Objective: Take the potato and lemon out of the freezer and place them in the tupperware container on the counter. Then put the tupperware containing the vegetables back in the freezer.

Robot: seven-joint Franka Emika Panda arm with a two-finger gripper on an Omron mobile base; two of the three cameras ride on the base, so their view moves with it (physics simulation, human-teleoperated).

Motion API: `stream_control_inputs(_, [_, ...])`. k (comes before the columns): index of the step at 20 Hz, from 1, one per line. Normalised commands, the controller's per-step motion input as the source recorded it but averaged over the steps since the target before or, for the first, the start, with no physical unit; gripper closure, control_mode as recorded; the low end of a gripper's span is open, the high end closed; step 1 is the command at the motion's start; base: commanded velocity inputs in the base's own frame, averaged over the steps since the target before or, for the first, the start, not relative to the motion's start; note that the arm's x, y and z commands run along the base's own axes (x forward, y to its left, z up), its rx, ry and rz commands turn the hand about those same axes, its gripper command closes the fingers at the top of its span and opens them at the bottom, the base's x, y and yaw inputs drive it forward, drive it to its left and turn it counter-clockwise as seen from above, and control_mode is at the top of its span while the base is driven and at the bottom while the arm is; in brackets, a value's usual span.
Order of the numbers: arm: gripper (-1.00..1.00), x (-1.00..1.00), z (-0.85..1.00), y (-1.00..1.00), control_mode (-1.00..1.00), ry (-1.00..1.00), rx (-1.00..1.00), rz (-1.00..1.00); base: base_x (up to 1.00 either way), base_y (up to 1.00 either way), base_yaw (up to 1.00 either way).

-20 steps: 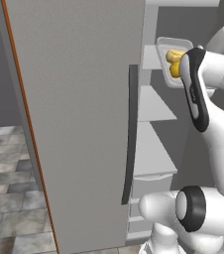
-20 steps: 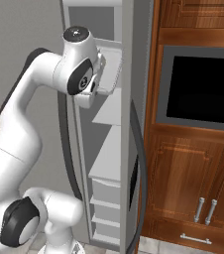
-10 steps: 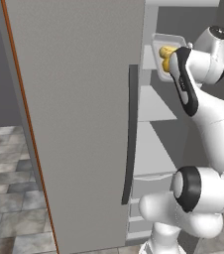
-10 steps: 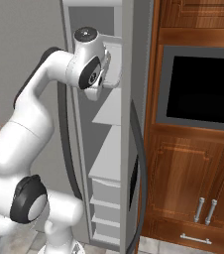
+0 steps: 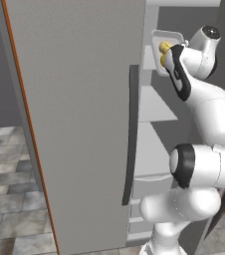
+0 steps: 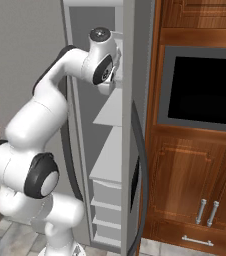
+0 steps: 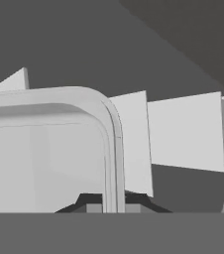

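The gripper (image 7: 111,207) is clenched on the rim of the tupperware (image 7: 49,149), its two dark tips straddling the white edge at 6 o'clock in the hand view. The tupperware spreads from there toward 9 o'clock, and pale freezer shelves (image 7: 186,131) stand beyond it toward 3 o'clock.

In the left base view the tupperware (image 5: 165,36) sits high in the freezer (image 5: 149,114) at 1 o'clock, held tilted at the arm's end. Two yellow lumps lie in it against the arm; the upper, brighter one looks like the lemon (image 5: 165,47), the lower the potato (image 5: 163,60), though I cannot tell them apart surely. The grey door (image 5: 79,124) stands shut at 9 o'clock.
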Motion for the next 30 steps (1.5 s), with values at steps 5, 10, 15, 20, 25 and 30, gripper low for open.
stream_control_inputs(5, [1.00, 0.56, 0.09, -0.03, -1.00, 0.00, 0.00, 0.05, 0.00, 0.00, 0.00])
stream_control_inputs(10, [1.00, 0.69, 0.04, 0.00, -1.00, 0.00, 0.00, 0.08, 0.00, 0.00, 0.00])
stream_control_inputs(15, [1.00, 0.77, 0.00, 0.00, -1.00, 0.00, 0.00, 0.04, 0.00, 0.00, 0.00])
stream_control_inputs(20, [1.00, 0.77, 0.00, 0.00, -1.00, 0.00, 0.00, 0.01, 0.00, 0.00, 0.00])
stream_control_inputs(25, [1.00, 0.56, 0.00, 0.00, -1.00, -0.01, 0.00, 0.01, 0.00, 0.00, 0.00])
stream_control_inputs(30, [-1.00, 0.53, 0.00, 0.00, -1.00, -0.03, 0.00, 0.01, 0.00, 0.00, 0.00])
